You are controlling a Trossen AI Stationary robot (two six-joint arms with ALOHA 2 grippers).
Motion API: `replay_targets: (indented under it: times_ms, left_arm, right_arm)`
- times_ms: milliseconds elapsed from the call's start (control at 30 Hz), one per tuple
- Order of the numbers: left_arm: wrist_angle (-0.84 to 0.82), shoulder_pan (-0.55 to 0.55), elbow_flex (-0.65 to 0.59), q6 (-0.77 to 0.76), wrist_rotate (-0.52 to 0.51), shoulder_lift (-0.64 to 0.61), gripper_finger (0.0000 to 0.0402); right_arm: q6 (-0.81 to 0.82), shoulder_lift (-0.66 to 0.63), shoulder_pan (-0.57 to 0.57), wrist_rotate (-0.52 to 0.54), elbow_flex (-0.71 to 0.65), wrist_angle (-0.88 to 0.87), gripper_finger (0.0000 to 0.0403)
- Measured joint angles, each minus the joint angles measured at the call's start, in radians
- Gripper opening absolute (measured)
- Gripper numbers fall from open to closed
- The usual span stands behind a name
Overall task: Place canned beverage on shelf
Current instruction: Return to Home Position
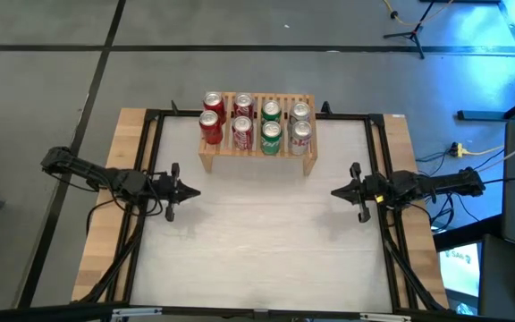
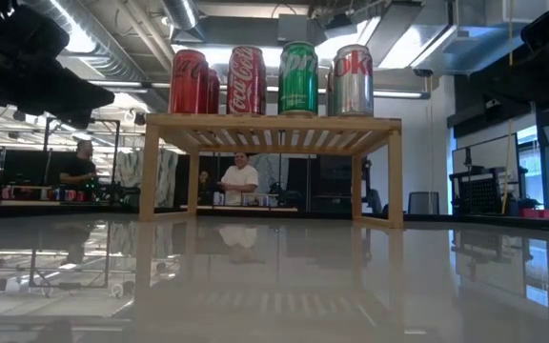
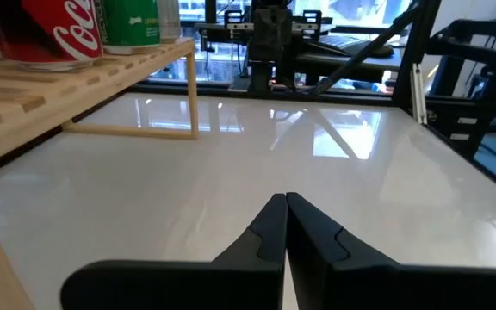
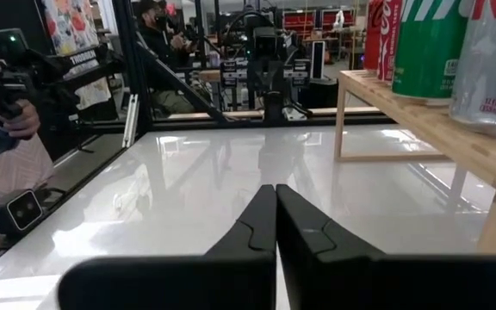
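While both pairs of fingers are pressed shut on nothing, the left gripper (image 1: 192, 190) and right gripper (image 1: 336, 191) are held over the table (image 1: 257, 259), tips facing each other. Beyond and between the fingertips the shelf (image 1: 257, 159) is seen, loaded with cans (image 1: 242, 132); the two silver cans (image 1: 301, 132) are set nearest the right fingers.

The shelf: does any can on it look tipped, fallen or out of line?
Nothing stands out. Eight cans stand upright on the shelf in two rows of four. The left claw and right claw are shut, apart from it.
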Motion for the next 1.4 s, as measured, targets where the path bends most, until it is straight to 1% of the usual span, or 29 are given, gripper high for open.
replay_targets:
  times_ms: [267,433,467,533,667,1400]
  left_arm:
    - [-0.002,0.001,0.0,0.016,0.007,-0.003,0.0]
    - [-0.05,0.0,0.019,-0.006,-0.08,-0.044,0.0]
    - [-0.05,0.001,0.019,-0.008,-0.084,-0.062,0.0]
    - [-0.052,0.001,0.02,-0.008,-0.063,-0.102,0.0]
    - [-0.06,0.0,0.02,-0.016,0.019,-0.182,0.0]
    - [-0.052,0.0,0.021,-0.007,0.008,-0.188,0.0]
  right_arm:
    - [0.001,0.0,0.0,-0.001,0.0,-0.001,0.0001]
    - [0.001,0.0,0.0,-0.001,0.0,-0.002,0.0001]
    - [0.001,0.0,0.0,-0.001,0.0,-0.002,0.0001]
    - [0.001,0.0,0.0,-0.001,0.0,-0.002,0.0001]
    - [0.001,0.0,0.0,-0.002,0.0,-0.003,0.0001]
    - [0.001,0.0,0.0,-0.003,0.0,-0.003,0.0001]
